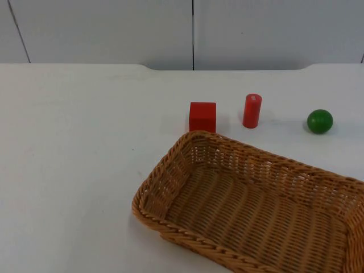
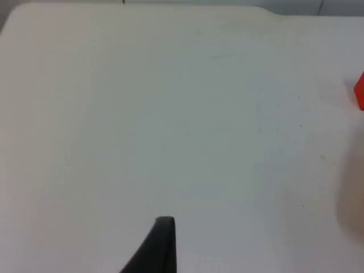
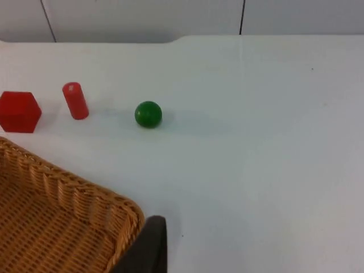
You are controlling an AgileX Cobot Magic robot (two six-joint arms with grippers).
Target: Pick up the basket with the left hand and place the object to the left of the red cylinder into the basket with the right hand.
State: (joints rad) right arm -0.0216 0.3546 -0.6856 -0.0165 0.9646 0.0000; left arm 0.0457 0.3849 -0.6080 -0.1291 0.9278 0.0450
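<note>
The left gripper (image 2: 162, 244) is showing as one matte black piece, broad at its base and narrowing to a blunt, squared-off tip. Its sloped edge is facing about 10 o'clock, while the opposite edge is running nearly straight toward 12 o'clock. The surface is looking smooth and plain, with no markings or screws to be made out. The right gripper (image 3: 149, 247) is showing the same form: a dark, matte wedge, slightly brownish-black, its slope also facing 10 o'clock and its end rounding off bluntly.
</note>
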